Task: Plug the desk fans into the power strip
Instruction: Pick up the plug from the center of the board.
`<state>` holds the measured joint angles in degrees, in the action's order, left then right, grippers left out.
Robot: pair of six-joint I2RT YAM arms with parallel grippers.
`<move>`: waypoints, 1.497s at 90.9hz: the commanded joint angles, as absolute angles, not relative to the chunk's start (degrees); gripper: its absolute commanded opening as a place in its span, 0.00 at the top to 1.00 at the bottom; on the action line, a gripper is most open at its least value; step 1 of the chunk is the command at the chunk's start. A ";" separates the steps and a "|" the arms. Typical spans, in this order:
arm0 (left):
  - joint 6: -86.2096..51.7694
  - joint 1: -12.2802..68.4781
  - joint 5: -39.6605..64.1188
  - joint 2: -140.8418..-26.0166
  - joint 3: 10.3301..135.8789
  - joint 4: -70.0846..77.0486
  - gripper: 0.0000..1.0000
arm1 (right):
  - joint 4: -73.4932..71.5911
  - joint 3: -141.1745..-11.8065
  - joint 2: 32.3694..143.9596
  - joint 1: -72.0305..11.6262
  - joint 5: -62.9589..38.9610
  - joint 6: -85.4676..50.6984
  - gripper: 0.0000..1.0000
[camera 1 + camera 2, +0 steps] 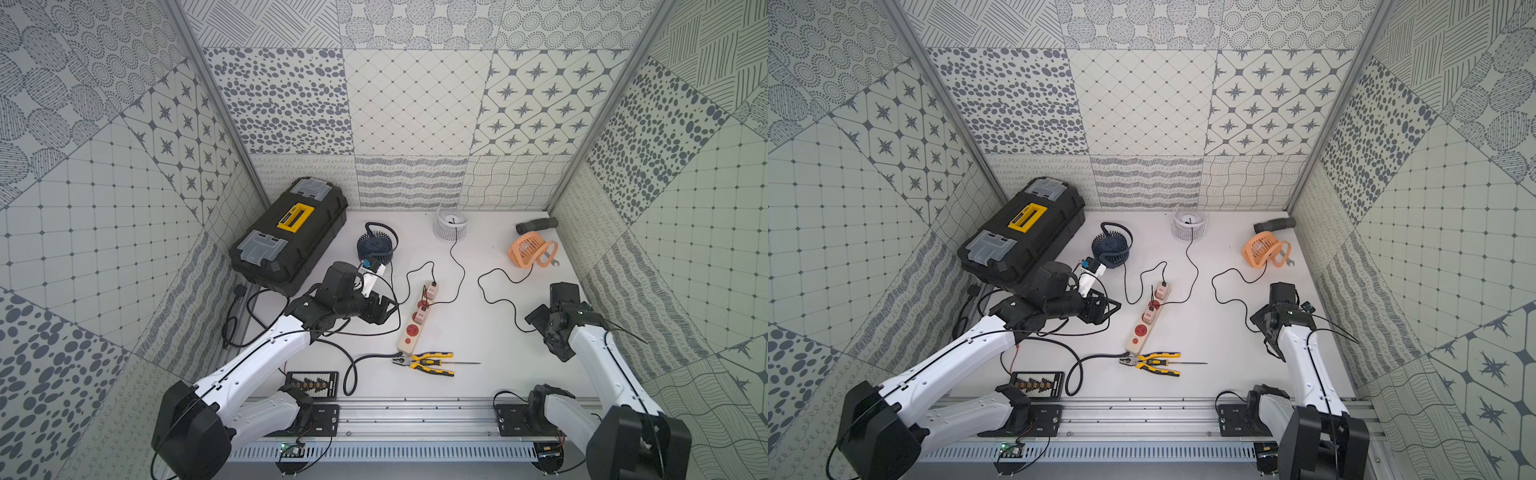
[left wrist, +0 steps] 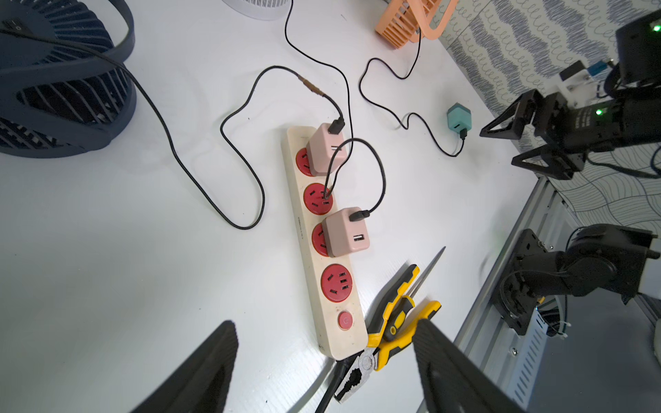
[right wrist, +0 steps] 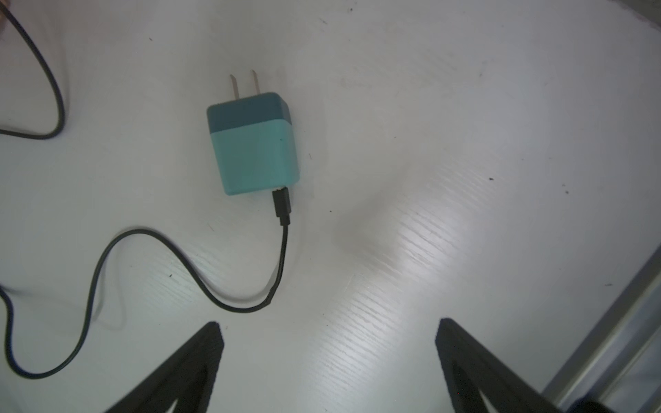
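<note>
Shows the power strip [image 1: 415, 320] mid-bench [image 1: 478, 374], long axis diagonal, button end beside the pliers [image 1: 428, 361] nearest the front rail [image 1: 415, 415], other end pointing toward the back wall [image 1: 409, 183]. Reveals in the wrist views alone the teal adapter [image 3: 254, 146], flat on the bench with prongs bare, hidden under the right arm [image 1: 590, 345] in both top views. Presents left hand [image 2: 323, 323] and right hand [image 3: 329, 323] spread wide, holding nothing.
</note>
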<state>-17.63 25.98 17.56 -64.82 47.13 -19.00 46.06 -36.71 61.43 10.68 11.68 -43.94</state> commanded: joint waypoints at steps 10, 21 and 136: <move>-14.70 25.96 16.52 -64.16 47.97 -20.74 0.19 | 36.66 -41.91 72.21 12.87 10.04 -36.53 0.04; -14.38 25.93 16.14 -64.07 48.07 -21.07 0.19 | 35.52 -44.46 77.64 13.16 11.02 -35.83 0.09; -18.93 25.97 19.89 -63.72 46.62 -14.45 0.19 | 31.96 -41.60 69.81 10.95 -4.75 -41.52 0.64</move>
<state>-15.46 25.96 16.58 -64.10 47.29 -20.67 32.27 -43.99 76.44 14.96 0.89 -36.03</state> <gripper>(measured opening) 0.814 0.465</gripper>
